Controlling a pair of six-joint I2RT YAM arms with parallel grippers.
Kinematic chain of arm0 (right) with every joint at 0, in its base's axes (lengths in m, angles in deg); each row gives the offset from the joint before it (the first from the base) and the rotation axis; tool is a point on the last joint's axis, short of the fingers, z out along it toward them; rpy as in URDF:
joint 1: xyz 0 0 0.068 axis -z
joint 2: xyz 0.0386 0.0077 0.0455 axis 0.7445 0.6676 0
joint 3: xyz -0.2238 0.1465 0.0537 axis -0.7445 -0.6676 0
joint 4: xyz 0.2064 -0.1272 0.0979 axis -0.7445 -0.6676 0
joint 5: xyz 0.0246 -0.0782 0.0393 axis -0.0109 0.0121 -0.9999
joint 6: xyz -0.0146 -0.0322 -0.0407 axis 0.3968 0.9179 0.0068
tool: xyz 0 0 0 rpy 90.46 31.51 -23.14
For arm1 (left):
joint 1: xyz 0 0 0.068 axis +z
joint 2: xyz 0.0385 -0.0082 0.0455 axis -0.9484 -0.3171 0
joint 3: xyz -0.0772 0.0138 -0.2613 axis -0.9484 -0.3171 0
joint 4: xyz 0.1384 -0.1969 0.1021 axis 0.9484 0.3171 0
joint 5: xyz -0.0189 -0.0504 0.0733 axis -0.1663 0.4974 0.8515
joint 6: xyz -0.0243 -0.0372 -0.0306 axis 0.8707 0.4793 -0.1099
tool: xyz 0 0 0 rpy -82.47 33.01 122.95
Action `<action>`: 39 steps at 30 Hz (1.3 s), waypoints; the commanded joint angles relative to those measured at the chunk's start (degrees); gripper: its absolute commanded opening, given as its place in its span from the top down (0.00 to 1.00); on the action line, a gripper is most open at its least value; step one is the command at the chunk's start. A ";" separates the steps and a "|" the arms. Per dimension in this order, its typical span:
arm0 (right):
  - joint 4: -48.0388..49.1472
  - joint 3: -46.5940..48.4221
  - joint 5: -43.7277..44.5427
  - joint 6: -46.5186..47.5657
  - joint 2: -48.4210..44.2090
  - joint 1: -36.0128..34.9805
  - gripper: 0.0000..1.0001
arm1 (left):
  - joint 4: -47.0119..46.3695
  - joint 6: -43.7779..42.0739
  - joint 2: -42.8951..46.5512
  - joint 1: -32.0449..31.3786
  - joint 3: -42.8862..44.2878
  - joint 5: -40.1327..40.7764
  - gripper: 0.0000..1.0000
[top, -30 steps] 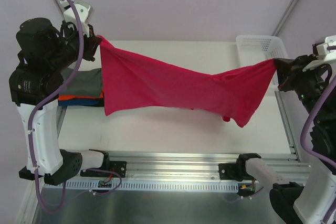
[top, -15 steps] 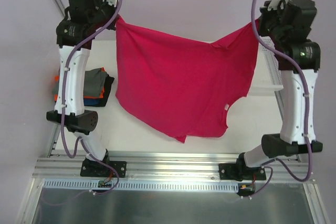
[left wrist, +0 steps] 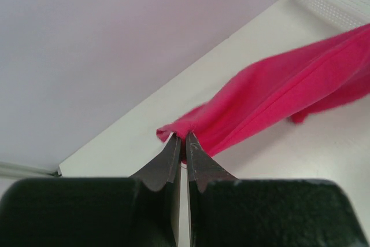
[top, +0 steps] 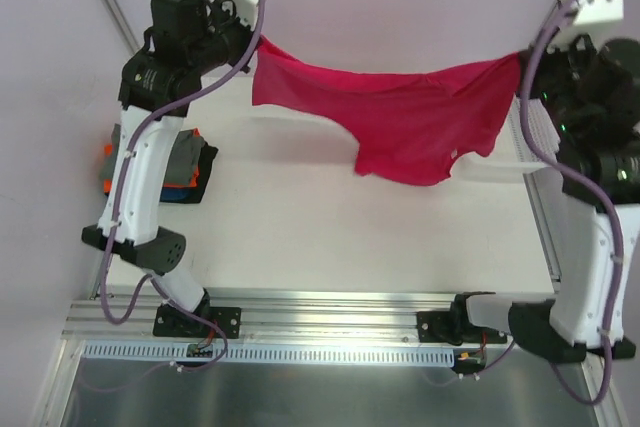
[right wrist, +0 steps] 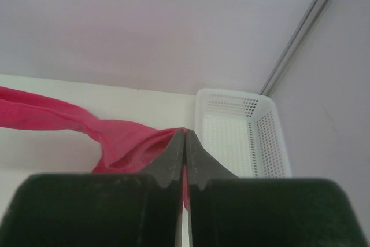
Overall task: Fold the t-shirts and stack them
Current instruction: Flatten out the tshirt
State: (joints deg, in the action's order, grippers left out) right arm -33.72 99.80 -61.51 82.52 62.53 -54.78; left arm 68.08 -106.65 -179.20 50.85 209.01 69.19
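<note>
Both arms are up high over the table [top: 330, 237], with the magenta-red t-shirt [top: 400, 112] strung between them in the air. The left claw [top: 257, 43] is pinched together on one corner of the shirt at far left; in the left wrist view the fingertips [left wrist: 173, 146] meet with a nub of red cloth caught at the tips. The right claw [top: 520, 55] is clamped on the opposite corner at far right, and the right wrist view shows red fabric squeezed between the closed tips. The shirt sags in the middle, its bunched lower part drooping centre-right, with the small white neck label [top: 455, 155] showing there. The stack of folded t-shirts [top: 188, 162] sits at the table's left edge, partly hidden behind the left arm: grey on top, orange and blue under. The white lattice basket [right wrist: 234, 137] is at the far-right corner, just beside the right claw.
</note>
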 commanded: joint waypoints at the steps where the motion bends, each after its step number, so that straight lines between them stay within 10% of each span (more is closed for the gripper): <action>1: -3.63 -4.13 0.03 -1.11 -10.43 0.42 1.00 | -2.45 -1.65 10.36 -0.34 -6.41 3.16 1.00; 8: -9.18 -6.79 3.54 5.02 -25.03 1.56 0.99 | -2.18 -4.99 24.15 0.54 -16.38 6.43 1.00; 17: -2.00 3.77 9.00 13.63 -18.98 1.47 0.99 | -1.74 -4.19 24.44 7.31 -9.17 2.91 1.00; 24: 7.86 -6.21 3.03 14.80 -12.39 1.47 0.99 | -2.27 -4.98 22.24 7.31 -21.96 -0.86 1.00; 32: 15.85 -11.62 0.12 11.55 7.07 3.66 0.99 | -11.49 -9.11 11.27 8.88 -36.33 -3.94 1.00; 39: 14.20 12.52 -0.67 11.80 34.83 4.72 0.99 | -14.13 -8.95 -11.49 12.48 -21.96 -1.58 1.00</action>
State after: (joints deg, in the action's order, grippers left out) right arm -23.69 100.76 -61.73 94.50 90.46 -50.36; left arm 58.68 -114.45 -186.11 61.23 177.82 66.48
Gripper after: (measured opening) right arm 0.012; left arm 0.018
